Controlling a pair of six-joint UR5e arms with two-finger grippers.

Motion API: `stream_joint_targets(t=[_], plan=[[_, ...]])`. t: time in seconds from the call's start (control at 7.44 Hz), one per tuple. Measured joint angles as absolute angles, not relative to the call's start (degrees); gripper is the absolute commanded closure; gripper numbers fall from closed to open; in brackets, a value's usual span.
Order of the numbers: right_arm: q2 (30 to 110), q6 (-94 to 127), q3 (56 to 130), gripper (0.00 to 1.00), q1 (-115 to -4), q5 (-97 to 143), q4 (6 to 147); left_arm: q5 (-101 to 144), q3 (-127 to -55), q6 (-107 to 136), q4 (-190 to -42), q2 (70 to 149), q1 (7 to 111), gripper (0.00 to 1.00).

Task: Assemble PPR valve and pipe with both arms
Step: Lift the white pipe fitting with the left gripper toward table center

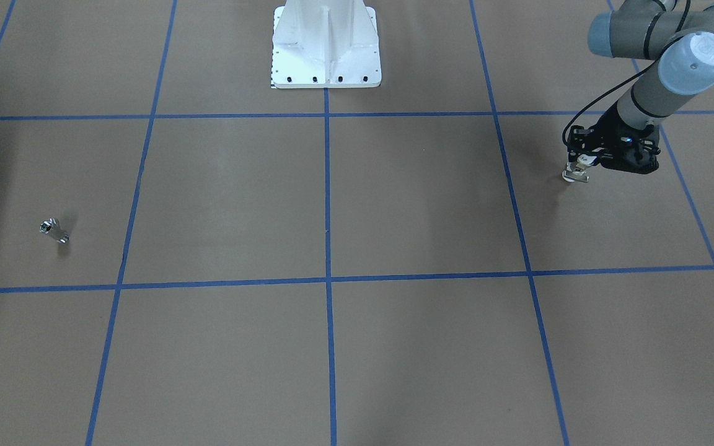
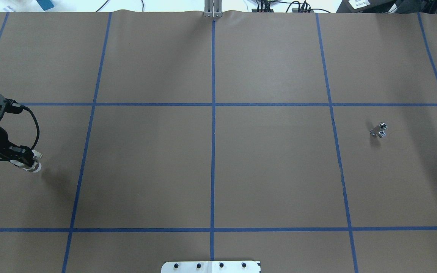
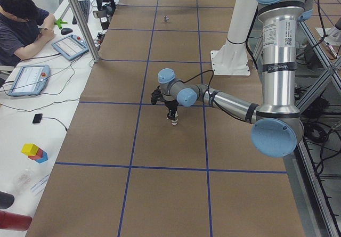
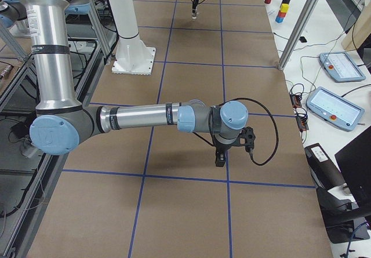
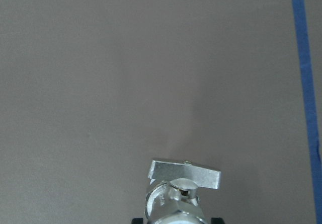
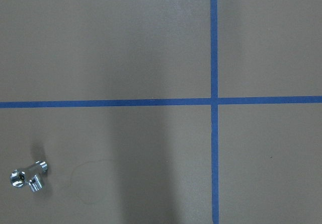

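My left gripper [image 1: 582, 166] [image 2: 27, 161] is shut on the PPR valve [image 1: 577, 173] [image 2: 33, 166], near the table's left end. The valve hangs a little above the brown paper, and its shadow falls beside it. In the left wrist view the valve [image 5: 184, 181] shows its metal body and a flat tab. The pipe [image 1: 54, 230] [image 2: 378, 130] [image 6: 28, 177], a small chrome stub, lies alone on the right side of the table. My right gripper [image 4: 220, 156] hovers over the table with its fingers pointing down; it is open.
Blue tape lines [image 2: 213, 113] divide the brown paper into squares. The white pedestal [image 1: 326, 46] stands at the robot's edge of the table. A person [image 3: 21, 24] sits at a side desk with tablets [image 3: 69, 46]. A metal post [image 3: 82, 24] rises at that table edge.
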State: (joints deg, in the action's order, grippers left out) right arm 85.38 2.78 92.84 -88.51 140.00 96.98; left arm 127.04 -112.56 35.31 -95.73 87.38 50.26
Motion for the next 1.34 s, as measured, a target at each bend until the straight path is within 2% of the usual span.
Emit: stream_joint_targets(t=[0.13, 0.27, 0.54, 0.67, 0.94, 1.21, 1.34], plan=[[85.4, 2.8, 92.8, 0.00, -88.5, 140.1, 97.0, 126.9, -115.8, 35.4, -88.2, 90.2, 50.6, 1.00], [85.3, 2.8, 92.8, 0.00, -88.5, 140.2, 97.0, 126.7, -117.0, 36.1, -79.6, 96.8, 50.9, 1.00], [85.1, 2.8, 92.8, 0.00, -88.5, 140.2, 97.0, 126.7, -111.6, 42.0, -66.4, 116.2, 50.4, 1.00], [84.9, 2.9, 93.0, 0.00, -88.5, 140.1, 97.0, 126.9, -105.7, 46.4, -65.2, 124.8, 49.2, 1.00], [84.9, 2.9, 93.3, 0.00, -88.5, 140.2, 97.0, 127.0, -89.4, 56.5, -73.4, 138.2, 45.2, 1.00], [85.3, 2.9, 93.5, 0.00, -88.5, 140.1, 97.0, 126.9, -75.7, 65.2, -86.7, 145.4, 42.1, 1.00], [85.3, 2.9, 93.5, 0.00, -88.5, 140.1, 96.9, 126.8, -71.3, 66.8, -89.4, 147.9, 40.9, 1.00]])
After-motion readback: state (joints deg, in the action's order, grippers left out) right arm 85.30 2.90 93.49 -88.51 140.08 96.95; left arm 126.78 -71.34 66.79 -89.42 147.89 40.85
